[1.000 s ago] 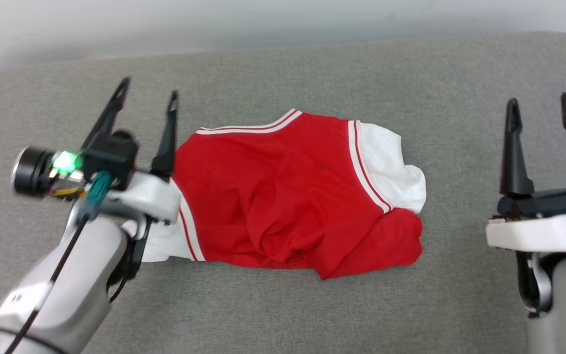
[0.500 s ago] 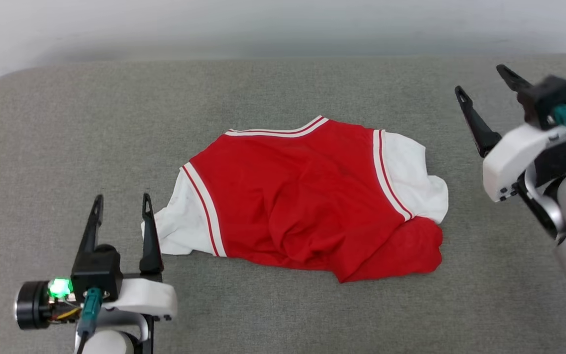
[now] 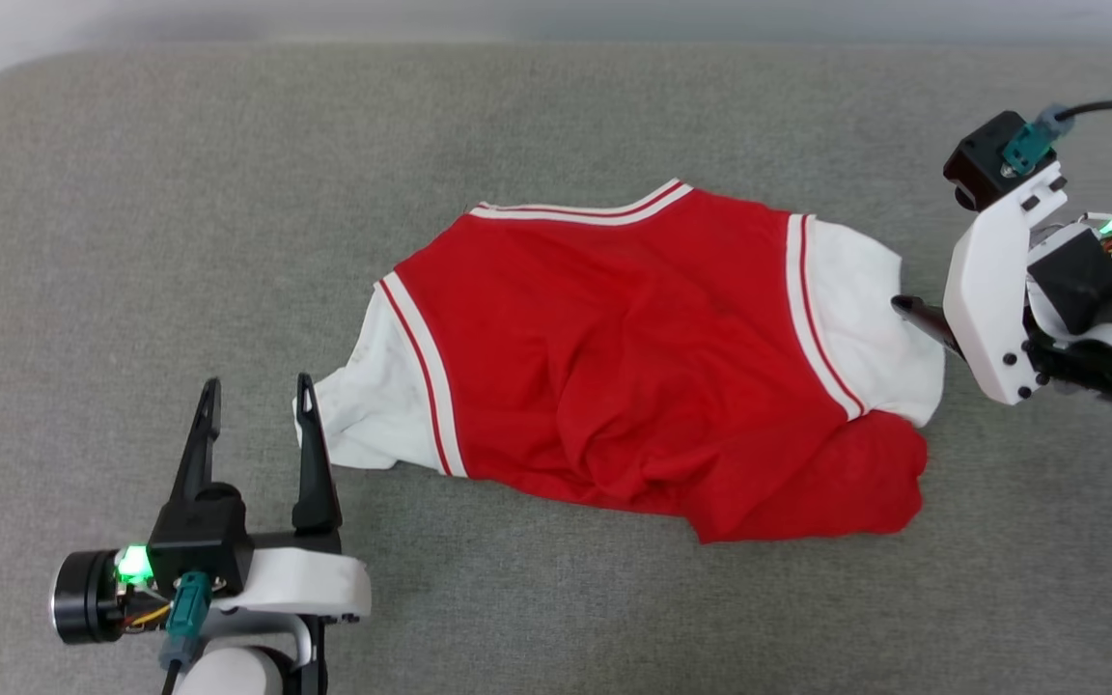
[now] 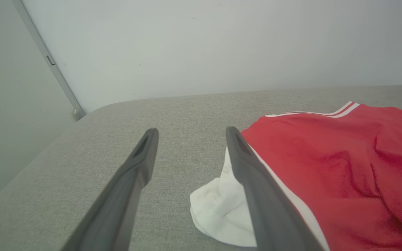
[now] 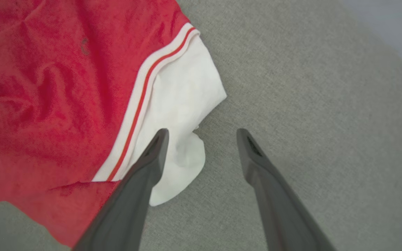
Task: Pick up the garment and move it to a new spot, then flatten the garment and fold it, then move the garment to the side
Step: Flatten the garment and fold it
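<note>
Two tools, both released and empty, flank the garment (image 3: 633, 367), a red shirt with white sleeves that lies crumpled at the centre of the head view on the grey cloth-covered tabletop (image 3: 180, 193). I have the left tool (image 3: 258, 380) at the lower left of the frame, jaws spread, its inner finger just beside the near white sleeve (image 3: 368, 425). The right tool (image 5: 202, 130) sits at the right edge, jaws equally wide, one finger at the rim of the far white sleeve (image 3: 870, 319); whether it touches I cannot tell. I judge the cloth light, limp and not fragile: it will sag and drag instead of sliding as a rigid body, and a single pinch would bunch it. I would take hold at both sleeve ends, pinching through every layer against the tabletop, and lift both sides together.
</note>
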